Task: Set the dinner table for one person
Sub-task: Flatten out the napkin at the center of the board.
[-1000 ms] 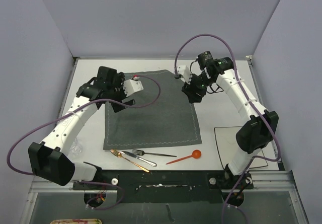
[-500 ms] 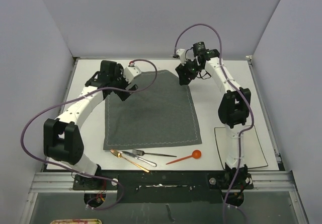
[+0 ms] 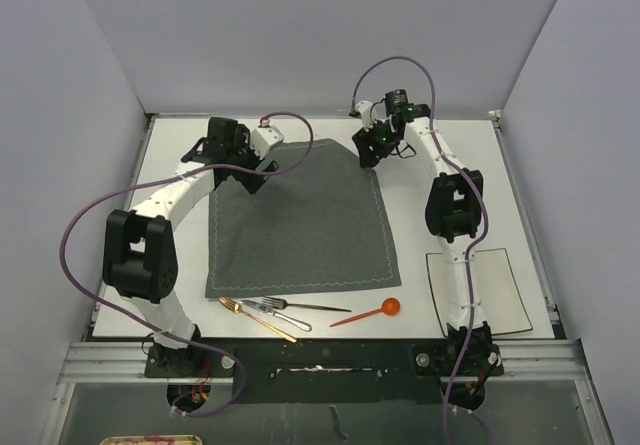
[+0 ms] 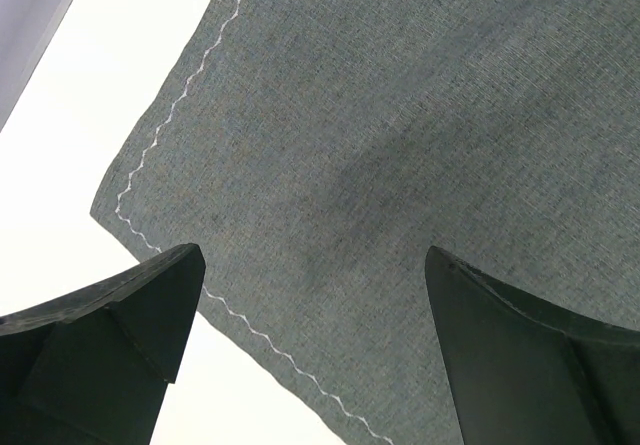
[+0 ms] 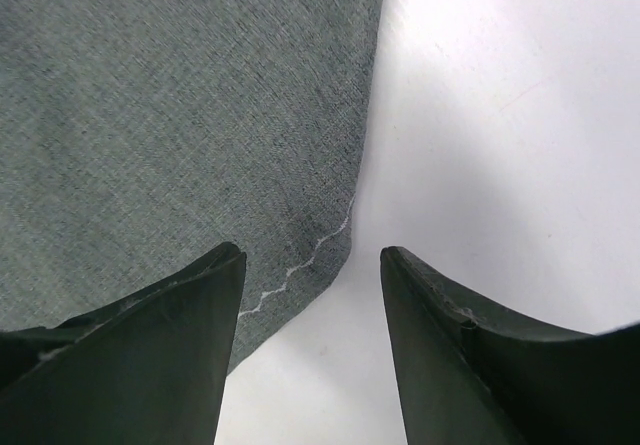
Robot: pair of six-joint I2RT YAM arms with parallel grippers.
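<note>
The dinner table is the big white top that fills the middle of the top view. A dark grey placemat lies on it, right in the centre of the frame, with its upper right corner folded under.

The left gripper hangs over the mat's upper left corner. Its two fingers are wide apart and hold nothing. The right gripper hangs over the mat's upper right corner. Its fingers are apart too. The stitched corner lies on the table below the gap and is not pinched. No fingertip touches the cloth.

I think the step now is to reach down to the mat and straighten its folded corner. To do it well, the right arm should go down to the folded corner first. Then its fingers can catch the cloth and unfold the corner without dragging the mat crooked.

A square plate waits at the lower right of the top view. The forks and knife and an orange spoon lie in a row just under the mat's bottom edge. None of them is on the mat yet, so most of the job is left. The plate probably comes next.
</note>
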